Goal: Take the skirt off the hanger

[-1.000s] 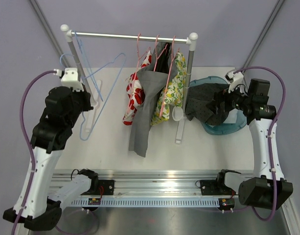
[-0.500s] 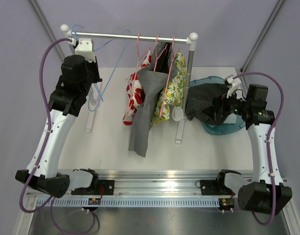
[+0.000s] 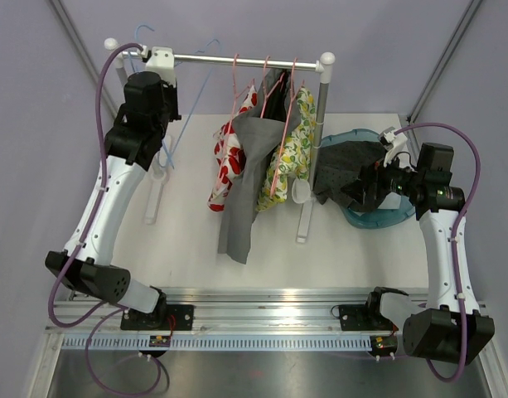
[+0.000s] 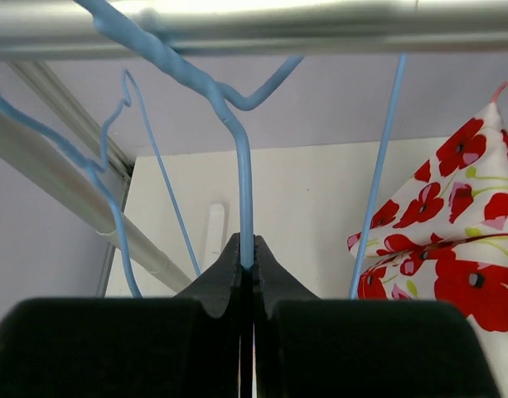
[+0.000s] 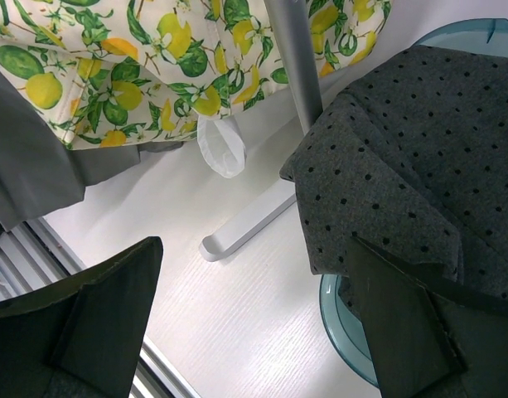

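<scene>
Blue wire hanger point(image 4: 244, 178), bare of any garment, is pinched at its neck by the left jaws, which are closed tight on the thin wire. They hold it up at the left end of the metal rail point(image 3: 237, 60), its hook rising against the bar; whether it sits over the bar I cannot tell.

The skirt point(image 5: 403, 141), dark grey with black dots, lies off the hanger, heaped in the teal basin point(image 3: 388, 217) at the right side of the desk point(image 3: 187, 232), beside the rack's right post point(image 3: 320, 124). The right jaws are spread wide with nothing between them, well above the desk, one finger close by the skirt's hem.

On pink hangers point(image 3: 266, 66) hang a red poppy-print garment point(image 3: 227, 162), a plain grey one point(image 3: 241, 195) and a lemon-print one point(image 3: 291, 149).
</scene>
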Robot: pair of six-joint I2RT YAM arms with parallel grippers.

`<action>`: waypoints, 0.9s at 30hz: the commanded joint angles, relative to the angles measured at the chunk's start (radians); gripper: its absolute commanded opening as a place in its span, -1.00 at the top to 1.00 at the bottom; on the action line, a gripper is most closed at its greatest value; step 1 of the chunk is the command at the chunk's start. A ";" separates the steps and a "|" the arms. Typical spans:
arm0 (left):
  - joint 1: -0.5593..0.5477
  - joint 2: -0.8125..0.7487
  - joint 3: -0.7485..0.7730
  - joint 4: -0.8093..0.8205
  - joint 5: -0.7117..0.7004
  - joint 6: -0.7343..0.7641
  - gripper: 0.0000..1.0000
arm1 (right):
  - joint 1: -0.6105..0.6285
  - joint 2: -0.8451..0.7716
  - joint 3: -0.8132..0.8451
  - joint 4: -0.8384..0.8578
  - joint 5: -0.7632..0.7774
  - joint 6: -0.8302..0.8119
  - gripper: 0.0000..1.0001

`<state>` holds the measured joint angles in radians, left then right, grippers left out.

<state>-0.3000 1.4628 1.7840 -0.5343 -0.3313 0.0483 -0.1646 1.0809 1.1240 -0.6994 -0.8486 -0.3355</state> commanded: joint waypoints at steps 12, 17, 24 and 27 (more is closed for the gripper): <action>0.010 -0.096 -0.195 0.031 -0.055 -0.007 0.78 | 0.002 -0.010 -0.004 0.029 -0.033 -0.002 -0.99; 0.028 -0.105 -0.224 0.023 -0.032 -0.031 0.77 | 0.002 -0.010 -0.004 0.026 -0.035 -0.005 -0.99; 0.036 -0.147 -0.230 0.022 0.015 -0.044 0.05 | 0.002 -0.013 -0.006 0.026 -0.033 -0.008 -0.99; 0.038 -0.191 -0.215 0.014 0.054 -0.077 -0.23 | 0.002 -0.015 -0.006 0.024 -0.040 -0.008 -0.99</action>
<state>-0.2680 1.3495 1.5528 -0.5514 -0.3248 0.0063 -0.1646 1.0809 1.1175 -0.6998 -0.8577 -0.3359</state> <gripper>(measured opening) 0.570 0.993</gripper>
